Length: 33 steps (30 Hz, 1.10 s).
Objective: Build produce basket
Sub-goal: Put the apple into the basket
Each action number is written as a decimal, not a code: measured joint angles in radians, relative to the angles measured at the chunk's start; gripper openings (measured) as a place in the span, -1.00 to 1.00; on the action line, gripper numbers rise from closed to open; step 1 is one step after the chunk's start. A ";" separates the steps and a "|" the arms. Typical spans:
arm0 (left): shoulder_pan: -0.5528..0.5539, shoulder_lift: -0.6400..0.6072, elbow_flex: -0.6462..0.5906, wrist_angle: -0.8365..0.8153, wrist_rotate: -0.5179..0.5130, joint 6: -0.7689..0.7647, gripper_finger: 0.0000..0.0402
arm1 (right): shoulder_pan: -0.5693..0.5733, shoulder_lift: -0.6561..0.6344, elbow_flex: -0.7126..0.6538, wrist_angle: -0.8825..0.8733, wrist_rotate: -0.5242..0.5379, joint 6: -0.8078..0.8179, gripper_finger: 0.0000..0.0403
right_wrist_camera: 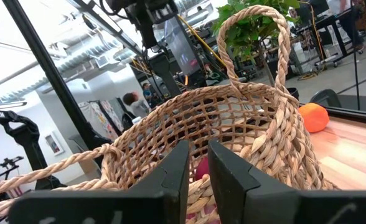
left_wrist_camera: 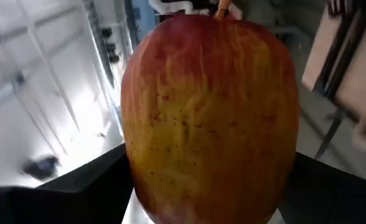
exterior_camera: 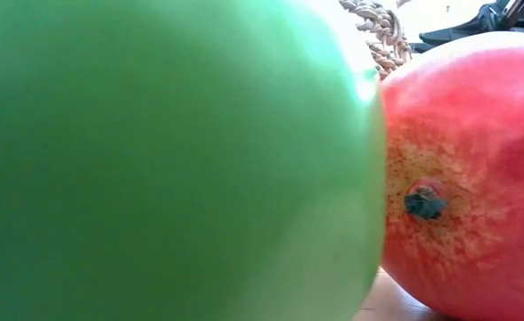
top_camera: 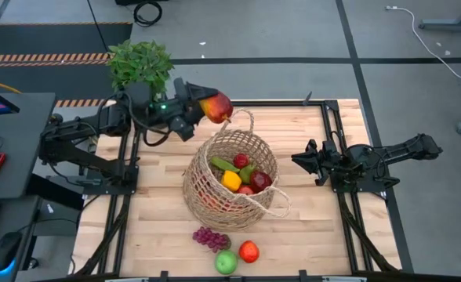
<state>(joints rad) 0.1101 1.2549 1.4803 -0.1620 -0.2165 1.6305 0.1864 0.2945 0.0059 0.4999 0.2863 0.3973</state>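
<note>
The tan wicker basket (top_camera: 230,178) stands mid-table with several pieces of produce inside, among them a yellow pepper (top_camera: 231,181) and a red apple (top_camera: 260,181). My left gripper (top_camera: 203,110) is shut on a red-and-yellow apple (top_camera: 217,106), which it holds in the air over the basket's far left rim. That apple (left_wrist_camera: 208,118) fills the left wrist view. My right gripper (top_camera: 297,159) waits, partly open, to the right of the basket. It (right_wrist_camera: 197,162) faces the basket's wall (right_wrist_camera: 233,124). Purple grapes (top_camera: 211,237), a green apple (top_camera: 226,262) and a red fruit (top_camera: 249,251) lie near the front edge. My left gripper pinches the red-and-yellow apple between its two fingers (left_wrist_camera: 86,183) on opposite sides (left_wrist_camera: 133,155). The fingers come level from the table's left. The apple is lifted clear of the table and the basket, and its stem (left_wrist_camera: 221,10) shows at its far end.
A leafy potted plant (top_camera: 140,66) stands at the far left behind the left arm. The green apple (exterior_camera: 164,160) and the red fruit (exterior_camera: 467,178) fill the low view, with a basket handle (exterior_camera: 382,36) behind them. The red fruit lies on the table in front of the basket.
</note>
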 joint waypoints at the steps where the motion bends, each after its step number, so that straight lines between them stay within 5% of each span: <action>1: 0.000 0.000 0.000 -0.001 0.000 0.039 0.63 | 0.000 0.000 0.000 0.000 0.000 0.000 -0.68; 8: 0.000 0.002 0.000 0.001 0.000 0.039 0.63 | 0.000 0.000 0.000 0.000 0.000 0.000 -0.68; 13: -0.002 0.004 0.000 -0.001 0.000 -0.202 0.63 | 0.000 0.000 0.000 0.000 0.000 0.000 -0.68; 33: -0.014 0.003 0.000 0.000 0.006 -2.158 0.63 | 0.000 0.000 0.000 0.000 0.000 0.000 -0.68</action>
<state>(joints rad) 0.0959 1.2583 1.4803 -0.1619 -0.2100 -0.5270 0.1865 0.2943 0.0061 0.4999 0.2860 0.3973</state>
